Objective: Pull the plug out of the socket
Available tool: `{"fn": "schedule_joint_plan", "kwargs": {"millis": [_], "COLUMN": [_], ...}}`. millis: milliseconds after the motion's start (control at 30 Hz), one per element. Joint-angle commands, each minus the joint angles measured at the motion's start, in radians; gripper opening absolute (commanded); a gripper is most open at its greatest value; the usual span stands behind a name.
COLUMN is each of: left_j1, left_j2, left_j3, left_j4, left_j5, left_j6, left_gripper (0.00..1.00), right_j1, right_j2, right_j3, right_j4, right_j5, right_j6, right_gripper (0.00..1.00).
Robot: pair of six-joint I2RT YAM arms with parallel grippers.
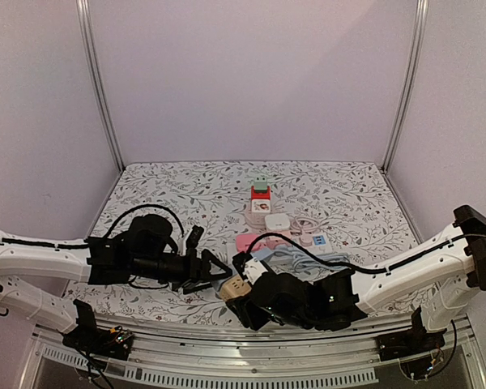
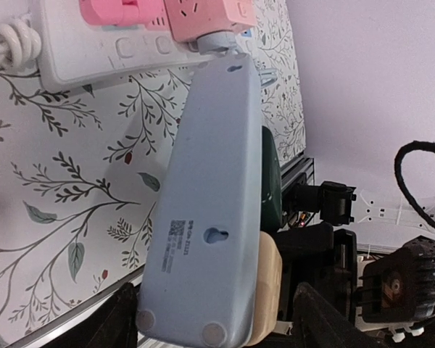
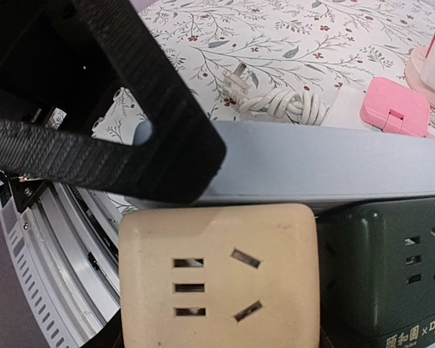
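Note:
The socket is a pale blue power strip (image 1: 261, 256) (image 2: 210, 181) (image 3: 312, 163), raised on its edge near the table's front. A beige plug (image 1: 235, 287) (image 2: 267, 290) (image 3: 217, 283) sits in its end outlet, and a dark green plug (image 2: 270, 181) (image 3: 384, 268) is beside it. My left gripper (image 1: 219, 275) (image 2: 221, 313) is open and straddles the strip's end and the beige plug. One of its fingers (image 2: 119, 322) is at the strip's back; the other stands a small gap off the plug. My right gripper (image 1: 245, 301) (image 3: 217, 338) is shut on the beige plug, which fills its view.
A white power strip (image 2: 80, 51) with pink adapters (image 2: 203, 18) (image 3: 395, 109) and a coiled white cable (image 3: 283, 109) lies just behind. A red, white and green stack (image 1: 261, 198) stands mid-table. The metal front rail (image 1: 243, 356) runs close below both grippers.

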State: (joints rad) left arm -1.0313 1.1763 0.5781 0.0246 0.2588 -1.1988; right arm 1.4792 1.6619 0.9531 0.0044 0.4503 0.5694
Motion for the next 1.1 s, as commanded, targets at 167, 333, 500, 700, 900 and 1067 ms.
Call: {"fn": "schedule_joint_plan", "kwargs": {"millis": [167,333,500,700,900,1067], "left_j1": [-0.014,-0.015,-0.015,-0.015,-0.015,-0.015], "left_j2": [0.028,0.038,0.044,0.044,0.044,0.042], "left_j3": [0.036,0.04,0.04,0.04,0.039,0.039], "left_j4": [0.032,0.036,0.041,0.04,0.04,0.044], "left_j5": [0.01,0.007,0.004,0.003,-0.002,-0.006], "left_j6": [-0.005,-0.008,-0.01,-0.008,-0.008,-0.01], "left_gripper": [0.68,0.64,0.59,0.54,0.53,0.47], "right_j1": [0.008,0.008,0.009,0.009,0.008,0.009], "right_j2": [-0.075,-0.076,-0.07,-0.068,-0.068,-0.067], "right_j3": [-0.011,-0.013,-0.017,-0.024,-0.025,-0.025], "right_j4": [0.127,0.135,0.142,0.152,0.155,0.157], "right_j5": [0.033,0.024,0.016,0.013,0.011,0.01], "right_j6": [-0.014,-0.013,-0.007,0.003,0.003,0.003], "right_gripper": [0.0,0.0,0.0,0.0,0.0,0.0]}}
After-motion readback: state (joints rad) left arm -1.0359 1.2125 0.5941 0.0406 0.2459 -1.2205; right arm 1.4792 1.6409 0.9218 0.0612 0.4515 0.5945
